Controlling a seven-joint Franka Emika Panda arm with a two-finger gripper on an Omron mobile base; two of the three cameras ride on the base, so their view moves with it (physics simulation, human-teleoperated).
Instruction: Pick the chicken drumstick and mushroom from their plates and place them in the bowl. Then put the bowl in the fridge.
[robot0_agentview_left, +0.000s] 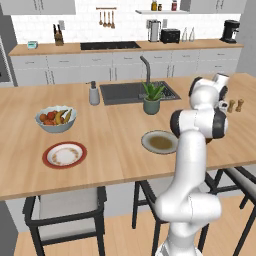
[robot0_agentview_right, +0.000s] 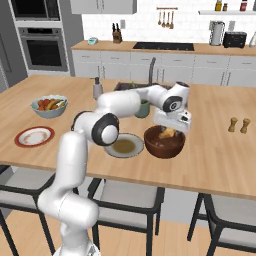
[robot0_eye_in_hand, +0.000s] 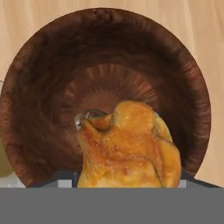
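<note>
- Gripper (robot0_agentview_right: 170, 134): poised over bowl, jaws gripping chicken drumstick (robot0_eye_in_hand: 129, 146).
- Bowl (robot0_agentview_right: 164, 143): dark wood, on counter (robot0_agentview_right: 220, 160), just beside olive-grey plate (robot0_agentview_right: 123, 146).
- Red-rimmed plate (robot0_agentview_left: 64, 154): near fruit bowl (robot0_agentview_left: 55, 119).

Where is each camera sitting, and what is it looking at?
Left base view: behind the arm's left, facing the kitchen island; white arm at lower right, red-rimmed white plate, olive-grey plate.
Right base view: behind the arm's right; arm from lower left, gripper over the dark wooden bowl.
Hand view: on the hand, looking down into that bowl past the golden chicken drumstick.
Shared: both base views show both plates; right base and hand views share bowl and drumstick.
</note>
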